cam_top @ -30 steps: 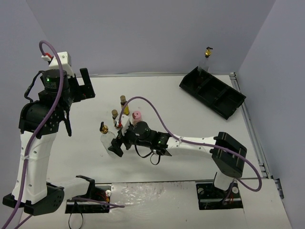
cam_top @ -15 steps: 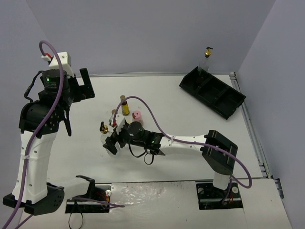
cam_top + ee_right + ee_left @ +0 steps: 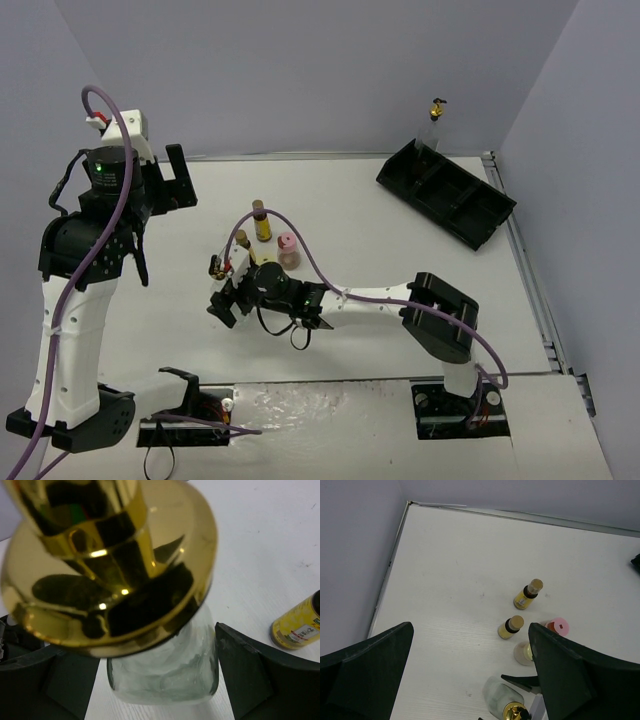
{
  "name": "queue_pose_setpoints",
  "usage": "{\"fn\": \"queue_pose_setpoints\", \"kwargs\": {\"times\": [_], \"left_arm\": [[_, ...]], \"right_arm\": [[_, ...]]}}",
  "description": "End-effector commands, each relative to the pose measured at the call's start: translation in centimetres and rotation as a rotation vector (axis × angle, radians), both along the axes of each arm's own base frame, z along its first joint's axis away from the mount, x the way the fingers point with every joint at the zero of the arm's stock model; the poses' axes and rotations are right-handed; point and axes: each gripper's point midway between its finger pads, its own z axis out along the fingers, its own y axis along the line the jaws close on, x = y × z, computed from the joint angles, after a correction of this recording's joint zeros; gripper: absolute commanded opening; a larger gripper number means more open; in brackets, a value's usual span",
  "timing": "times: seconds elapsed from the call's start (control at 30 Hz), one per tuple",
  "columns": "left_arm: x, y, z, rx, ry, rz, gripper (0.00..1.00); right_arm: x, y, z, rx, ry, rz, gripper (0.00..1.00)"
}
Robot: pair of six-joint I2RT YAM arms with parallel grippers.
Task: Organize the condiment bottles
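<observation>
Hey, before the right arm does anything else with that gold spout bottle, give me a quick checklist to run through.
1. Spout bottle sits inside the right gripper: ok, one finger on each side.
2. Grip closed on the glass: not ok, a gap shows on one side.
3. Spout bottle upright: ok.
4. Amber bottle clear of the fingers: ok, it stands apart.
5. Left gripper out of the way: ok, raised and open.
6. Room in the tray: ok, most compartments look free.
</observation>
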Motion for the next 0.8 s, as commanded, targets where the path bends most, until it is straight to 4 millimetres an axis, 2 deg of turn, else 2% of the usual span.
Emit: {"fn": "queue_pose_setpoints", "kwargs": {"times": [0.0,0.1,0.23,0.27,0.33,0.37,0.4,0.53,0.63,0.7,0.77], "left_arm": [[-0.2,0.5,2.0,-0.004,-0.075,0.01,0.97],[-0.2,0.5,2.0,-0.001,-0.073,0.01,0.97],[-0.3,0.6,1.9,-0.001,-0.074,0.01,0.97],[-0.3,0.6,1.9,0.0,-0.073,0.01,0.97],[-0.3,0.7,1.8,0.001,-0.072,0.013,0.97],[-0.3,0.7,1.8,0.002,-0.073,0.013,0.97],[-0.4,0.7,1.8,0.003,-0.073,0.012,0.97],[-0.4,0.8,1.8,0.004,-0.074,0.019,0.97],[-0.6,1.2,2.0,0.009,-0.084,0.037,0.97],[-0.7,1.3,2.1,0.01,-0.088,0.042,0.97],[-0.8,1.3,2.1,0.009,-0.088,0.043,0.97]], "right_arm": [[0.9,1.8,5.4,0.148,-0.082,-0.022,0.8],[1.1,1.9,4.9,0.14,-0.079,-0.03,0.66],[1.2,1.8,4.4,0.13,-0.072,-0.039,0.43],[1.2,1.8,4.3,0.125,-0.07,-0.038,0.36],[1.1,1.8,4.2,0.119,-0.067,-0.036,0.12],[1.0,1.8,4.3,0.117,-0.067,-0.032,0.04],[1.0,1.9,4.5,0.119,-0.068,-0.032,0.01],[0.1,1.8,5.0,0.093,-0.073,-0.017,0.0],[-0.7,1.1,7.2,0.108,-0.092,-0.022,0.0],[-1.1,-0.1,9.5,0.131,-0.095,-0.033,0.0],[-1.1,-1.0,10.1,0.106,-0.085,-0.052,0.0]]}}
